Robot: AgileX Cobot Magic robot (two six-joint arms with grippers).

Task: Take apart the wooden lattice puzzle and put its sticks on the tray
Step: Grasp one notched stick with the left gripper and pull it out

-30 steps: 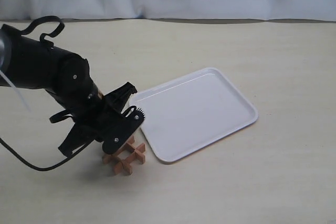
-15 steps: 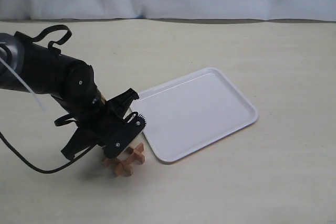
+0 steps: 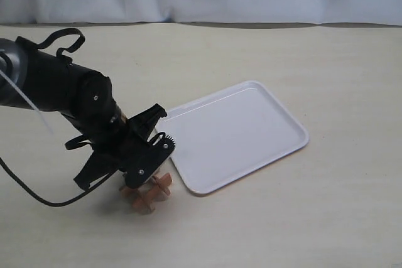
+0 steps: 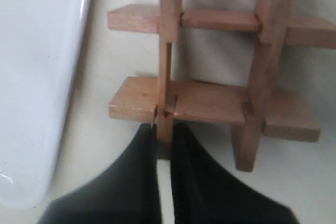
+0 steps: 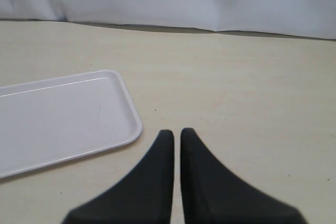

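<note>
Right, left end effector (image 4: 165, 129) is clamped on the wooden lattice puzzle (image 3: 149, 191): both fingers (image 4: 147, 156) are pinched onto the end of one of the sticks (image 4: 220, 19), the upright bar nearest the tray (image 3: 251, 136) in the left wrist view. No visible gap between finger and wood on either side.

Puzzle is in one piece, with all four bars interlocked in the hash shape. It sits off the tray, just beside the tray's near left corner in the exterior view. From that view it looks tilted rather than flat. I cannot tell whether it is clear of the table (image 3: 314, 218), as the left arm covers most of it.

Tray is bare white, with no wood on it.

Right end effector (image 5: 177, 135) has its fingers nearly together with only a thin slit between them and nothing gripped. It hangs above bare table, with a tray corner near it in the right wrist view. It does not show in the exterior view.
</note>
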